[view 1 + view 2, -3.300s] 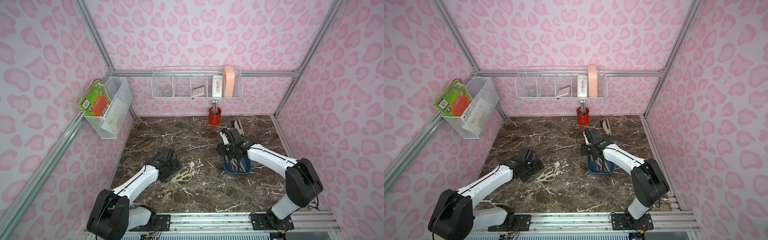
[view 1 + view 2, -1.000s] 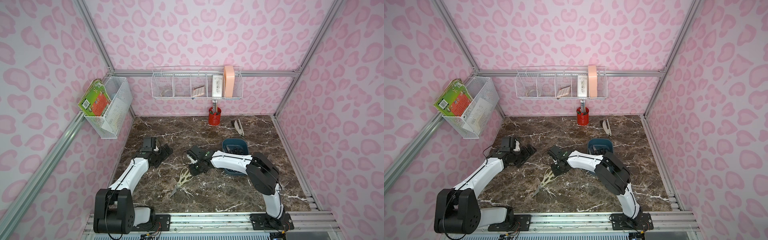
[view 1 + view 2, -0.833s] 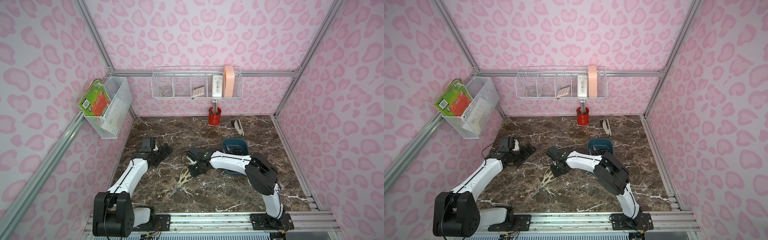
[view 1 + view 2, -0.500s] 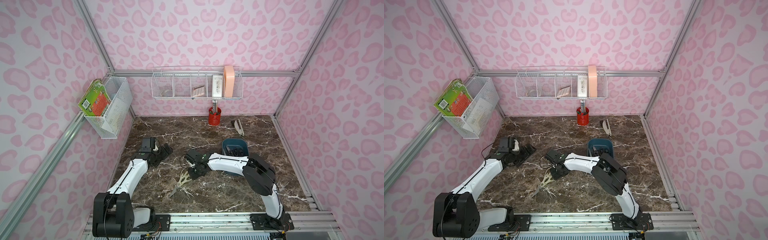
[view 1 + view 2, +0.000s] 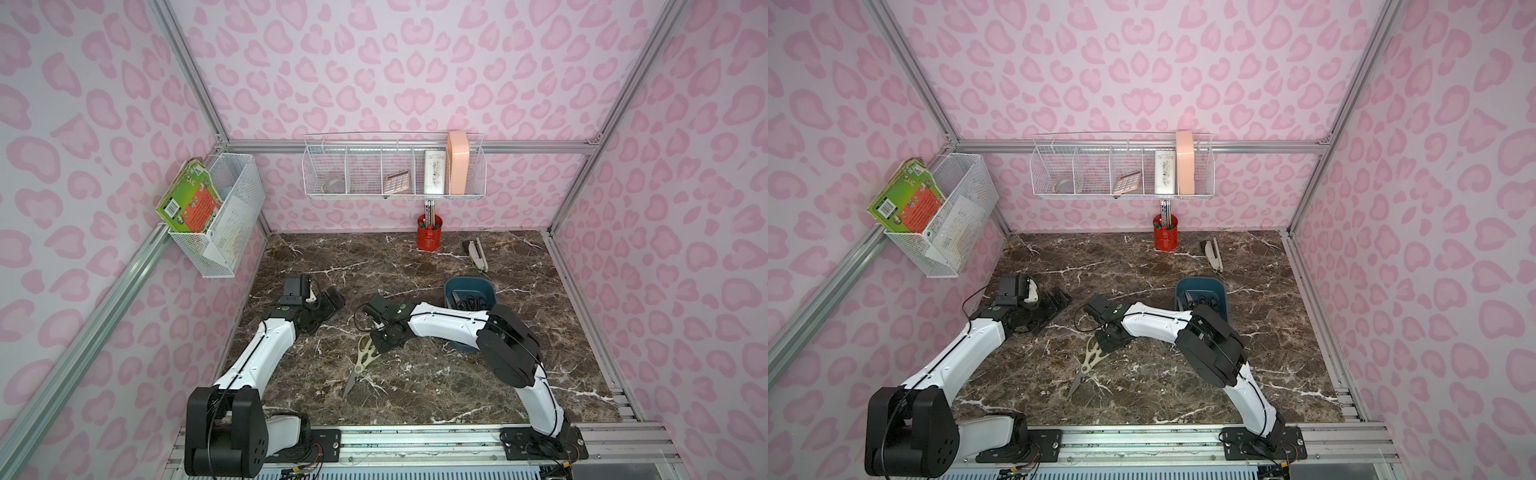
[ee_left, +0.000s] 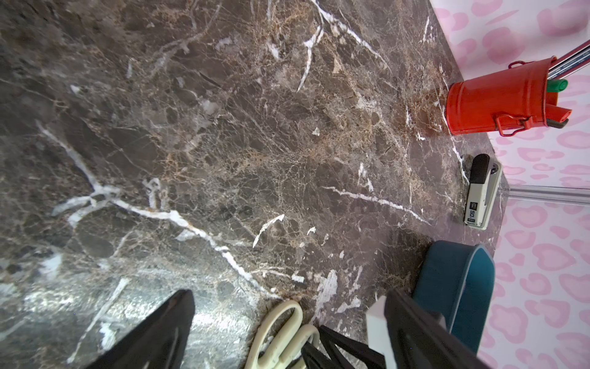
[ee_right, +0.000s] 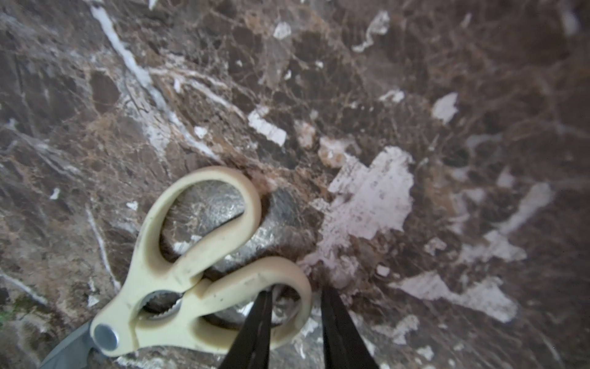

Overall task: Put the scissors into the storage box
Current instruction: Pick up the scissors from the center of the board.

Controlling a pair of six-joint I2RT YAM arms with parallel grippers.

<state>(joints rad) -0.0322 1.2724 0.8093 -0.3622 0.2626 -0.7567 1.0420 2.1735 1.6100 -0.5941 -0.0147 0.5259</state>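
The right gripper (image 7: 295, 290) was down on the shears (image 7: 191, 281). Its jaws were partly apart and straddled the rim of one handle loop, one finger poked inside the loop and the other outside it. There looked to be a sliver of gap on either side, so it wasn't pinching yet. The shears lay flat on the worktop (image 5: 415, 382), blades shut and pointing toward the robot's base. They were well apart from the box (image 5: 467, 281), which sat partly hidden by the right arm with some black-handled scissors (image 5: 471, 300) already in it. The left gripper (image 5: 328, 306) sat off to the side, jaws wide and empty.

Handling-wise, this was probably a heavy-ish pair: chunky cream plastic handles, a toothed notch between them, steel blades on a rivet. Stiff, nothing fragile. The plastic looked smooth and a bit scuffed, so likely slippery. Held by a loop that far from the blades, the blade end would probably swing down on the lift. A hold nearer the rivet would balance better, but everything lay flush on the polished marble, so the loop was the easy bit to get round.
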